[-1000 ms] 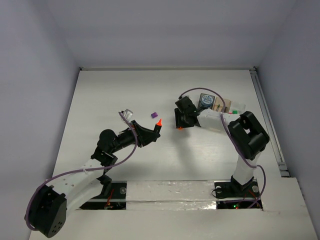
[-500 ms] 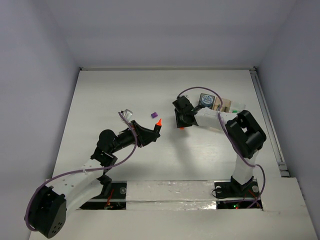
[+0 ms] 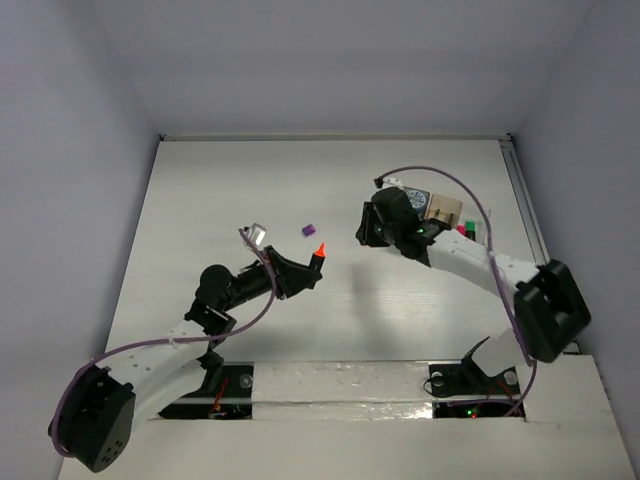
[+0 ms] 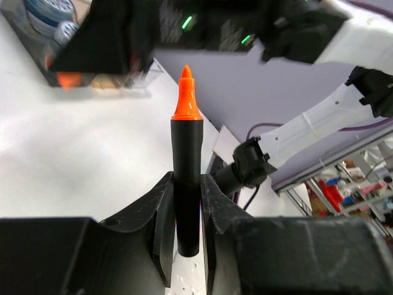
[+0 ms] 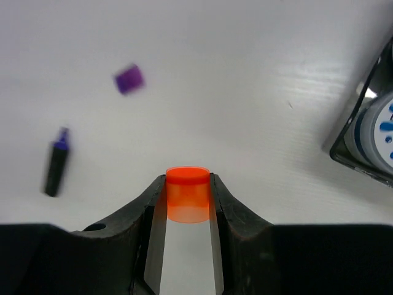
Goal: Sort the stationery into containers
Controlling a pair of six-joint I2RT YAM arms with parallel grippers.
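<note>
Orange cap now in R gripper

Black-bodied highlighter marker with bare orange tip: uncapped, clamped between the fingers of the left gripper, tip pointing away from it.
Short translucent orange cap: pinched in the right gripper.
Small purple cap: loose on the white table (blurred).
Black marker with purple tip: lying uncapped near it.
Dark grey holder: blue-and-white round piece inside.
</note>
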